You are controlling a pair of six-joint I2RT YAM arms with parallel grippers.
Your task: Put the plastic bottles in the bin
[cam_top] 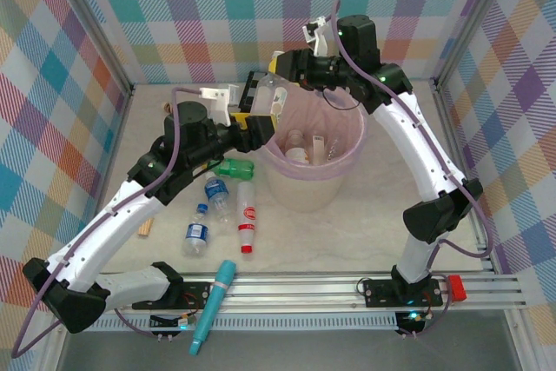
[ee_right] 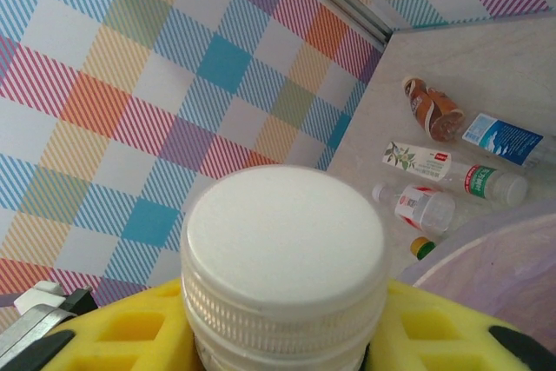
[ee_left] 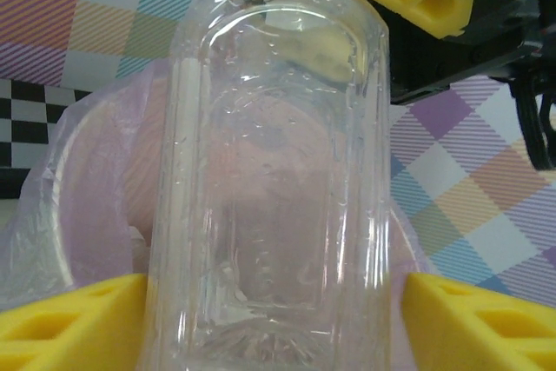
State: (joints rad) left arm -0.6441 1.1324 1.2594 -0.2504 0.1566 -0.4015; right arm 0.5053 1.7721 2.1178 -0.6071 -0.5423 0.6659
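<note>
A clear unlabelled plastic bottle [cam_top: 273, 95] [ee_left: 278, 171] with a white cap [ee_right: 285, 241] hangs over the left rim of the pale-pink bin [cam_top: 347, 167]. My right gripper [cam_top: 281, 69] [ee_right: 282, 332] is shut on its neck just under the cap. My left gripper [cam_top: 259, 124] [ee_left: 276, 323] surrounds the bottle's base, open: its left pad [ee_left: 69, 323] meets the bottle and the right pad [ee_left: 478, 323] stands off by a small gap. A few bottles [cam_top: 300, 145] lie inside the bin. A green bottle [cam_top: 234, 168], two blue-labelled ones [cam_top: 217, 195] [cam_top: 197, 236] and a red-labelled one [cam_top: 248, 215] lie on the table.
A teal pen-like tube [cam_top: 215, 301] rests on the front rail, a small wooden piece [cam_top: 145, 230] under the left arm. The right wrist view has more bottles on the table beside the bin rim [ee_right: 495, 249]: brown [ee_right: 432, 109], blue-labelled [ee_right: 508, 139], white-labelled [ee_right: 452, 171], red-labelled [ee_right: 417, 206]. A checkerboard [ee_left: 26, 119] stands behind the bin.
</note>
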